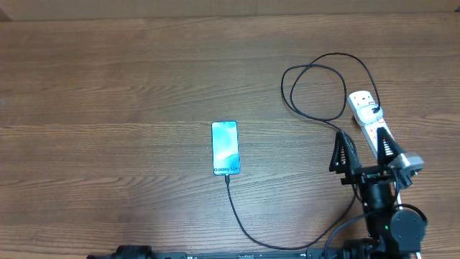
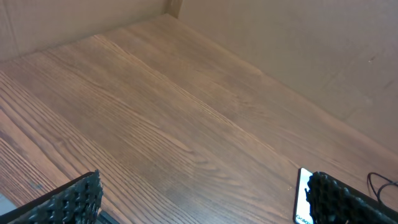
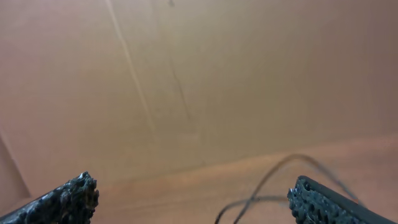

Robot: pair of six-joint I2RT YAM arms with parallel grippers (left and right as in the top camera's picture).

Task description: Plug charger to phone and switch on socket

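The phone lies flat mid-table with its blue screen up. The thin black charger cable meets the phone's bottom edge, runs along the front of the table, loops at the back right and ends at a black plug on the white socket strip. My right gripper is open and empty, and hovers over the strip's near half. The right wrist view shows only the cable between its fingers. My left gripper is open and empty. The phone's edge shows by its right finger.
A brown cardboard wall stands along the far side of the wooden table. The left arm's base sits at the front edge on the left, and the right arm's body at the front right.
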